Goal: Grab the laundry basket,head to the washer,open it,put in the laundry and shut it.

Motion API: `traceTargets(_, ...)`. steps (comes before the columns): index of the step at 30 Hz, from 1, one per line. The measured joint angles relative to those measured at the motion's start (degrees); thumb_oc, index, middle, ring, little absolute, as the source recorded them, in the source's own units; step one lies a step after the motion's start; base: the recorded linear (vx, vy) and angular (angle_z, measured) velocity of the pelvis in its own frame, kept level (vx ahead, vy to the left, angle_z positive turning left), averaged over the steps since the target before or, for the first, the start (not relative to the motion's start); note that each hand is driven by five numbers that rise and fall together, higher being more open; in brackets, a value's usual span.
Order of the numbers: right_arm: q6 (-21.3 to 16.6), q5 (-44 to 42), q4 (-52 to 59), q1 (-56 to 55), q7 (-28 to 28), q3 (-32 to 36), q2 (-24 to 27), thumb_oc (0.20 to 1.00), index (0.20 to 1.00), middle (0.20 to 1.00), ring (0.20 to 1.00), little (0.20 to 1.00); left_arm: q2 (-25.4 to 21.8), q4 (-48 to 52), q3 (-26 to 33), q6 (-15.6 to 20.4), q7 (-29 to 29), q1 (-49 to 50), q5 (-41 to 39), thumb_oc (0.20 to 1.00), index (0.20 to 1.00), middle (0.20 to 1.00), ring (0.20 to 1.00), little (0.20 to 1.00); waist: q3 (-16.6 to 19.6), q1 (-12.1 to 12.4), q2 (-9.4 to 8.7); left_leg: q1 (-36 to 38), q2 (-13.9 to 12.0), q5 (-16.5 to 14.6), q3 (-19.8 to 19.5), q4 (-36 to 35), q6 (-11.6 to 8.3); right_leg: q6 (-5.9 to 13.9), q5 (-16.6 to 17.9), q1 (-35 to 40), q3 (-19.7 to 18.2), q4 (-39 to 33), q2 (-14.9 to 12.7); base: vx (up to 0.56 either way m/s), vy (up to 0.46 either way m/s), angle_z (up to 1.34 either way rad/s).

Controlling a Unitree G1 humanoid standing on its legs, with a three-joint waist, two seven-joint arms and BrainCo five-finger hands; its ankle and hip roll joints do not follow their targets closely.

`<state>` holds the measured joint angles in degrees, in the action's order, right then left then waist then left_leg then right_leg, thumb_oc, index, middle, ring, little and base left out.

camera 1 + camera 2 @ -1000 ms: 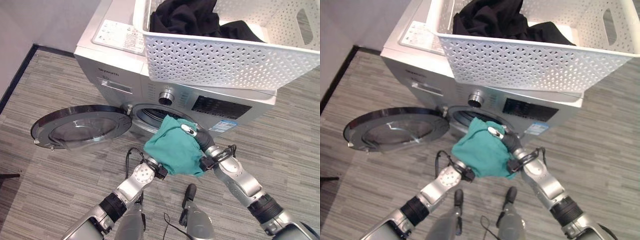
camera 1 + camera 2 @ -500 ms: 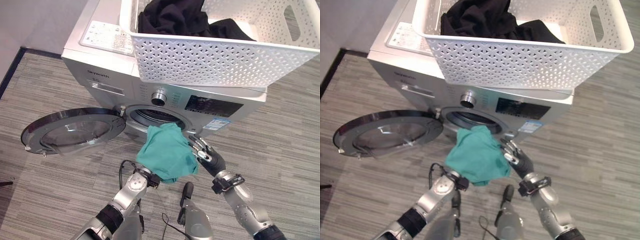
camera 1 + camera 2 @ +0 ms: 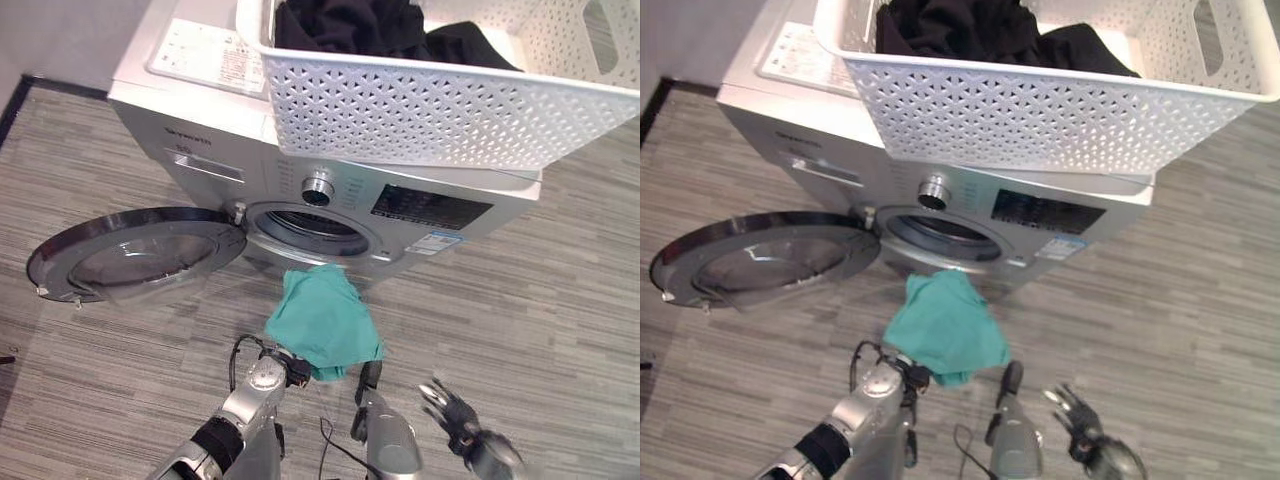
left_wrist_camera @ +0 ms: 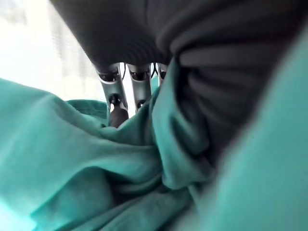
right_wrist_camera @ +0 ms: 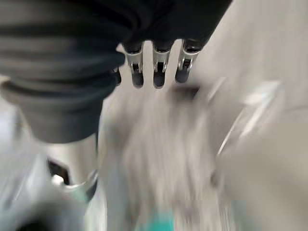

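Observation:
A teal cloth [image 3: 322, 322] hangs in front of the washer [image 3: 210, 150], just below its drum opening [image 3: 310, 228]. My left hand [image 3: 291, 370] holds it from underneath, and the fingers [image 4: 111, 82] are buried in its folds. The round door [image 3: 135, 255] stands swung open to the left. On top of the washer sits the white laundry basket [image 3: 420, 110] with black clothes [image 3: 350, 25] inside. My right hand [image 3: 452, 412] is low at the right, away from the cloth, its fingers [image 5: 159, 62] straight and empty.
Grey striped floor [image 3: 560, 300] stretches to the right of the washer. A dark skirting and wall [image 3: 60, 40] lie at the far left. The open door takes up the floor space left of the drum opening.
My right hand has let go of the teal cloth and dropped down to the lower right. The cloth now hangs lower, below the drum opening, on my left hand alone. The camera has shifted.

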<state>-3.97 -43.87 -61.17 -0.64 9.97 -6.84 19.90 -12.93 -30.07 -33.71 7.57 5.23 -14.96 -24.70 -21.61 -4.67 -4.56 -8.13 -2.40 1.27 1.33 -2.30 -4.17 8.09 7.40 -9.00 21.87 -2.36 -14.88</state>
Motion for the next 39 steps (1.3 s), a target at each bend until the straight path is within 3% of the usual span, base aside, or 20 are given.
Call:
traceTargets(3,0.2,2.1,-11.4,3.7,-5.1,5.9,0.7,1.0,1.0,1.0,1.0,1.0,0.4,-0.3,2.2,0.4,0.2,-0.9,0.0,0.2,0.2,0.2,0.2,0.2,-1.5,0.3,1.56,-1.2,-0.1,0.0,-0.1,0.0,0.03,0.09,-0.1,-1.4,-0.2,0.1,0.4,-0.01,-0.008,-0.02)
traceTargets(9,-1.1,2.0,1.3,5.0,-6.1,0.2,-0.2,1.0,1.0,1.0,1.0,1.0,2.4,-5.3,4.2,1.5,2.6,-6.3,-0.2,0.2,0.2,0.2,0.2,0.2,-3.4,-0.9,2.46,-4.5,-0.9,0.4,1.0,0.1,-0.28,-0.59,0.2,-5.7,-1.3,1.0,0.9,-0.01,-0.029,-0.08)
traceTargets(17,-3.8,1.4,10.6,11.0,-7.4,-6.4,-1.1,1.0,1.0,1.0,1.0,1.0,6.7,-17.2,6.7,3.9,8.0,-20.8,-6.8,0.2,0.2,0.2,0.2,0.2,-5.7,-4.0,1.16,-9.1,-1.7,1.4,2.1,0.1,-0.41,-1.35,-0.4,-12.5,-2.7,4.1,1.2,-0.01,-0.046,-0.08)
traceTargets(24,-6.0,-0.4,16.5,11.1,-8.6,-8.9,-0.9,1.0,1.0,1.0,1.0,1.0,6.3,-27.3,15.1,4.9,12.1,-34.2,-10.2,0.2,0.2,0.2,0.2,0.2,-6.0,-6.7,0.57,-13.8,-3.0,3.5,2.2,-2.2,-0.97,-1.97,-0.2,-18.6,-3.1,4.8,2.5,0.02,-0.051,-0.03)
traceTargets(31,-8.7,-2.6,22.6,12.4,-8.8,-10.6,0.4,1.0,1.0,1.0,1.0,1.0,2.8,-29.3,19.1,6.7,14.7,-42.9,-13.7,0.2,0.2,0.2,0.2,0.2,-6.5,-7.8,0.42,-18.6,-4.1,4.5,2.4,-2.9,-1.69,-2.64,0.2,-24.3,-3.7,5.4,3.5,0.01,-0.043,-0.03)
traceTargets(39,-10.0,-2.6,27.2,13.2,-8.4,-13.8,1.8,1.0,1.0,1.0,1.0,1.0,-7.2,-33.0,22.4,6.9,16.3,-54.6,-17.9,0.2,0.2,0.2,0.2,0.2,-6.5,-9.7,0.36,-21.3,-5.5,4.8,2.3,-2.9,-2.05,-3.37,0.7,-27.3,-4.1,5.7,4.8,0.03,-0.035,-0.03)
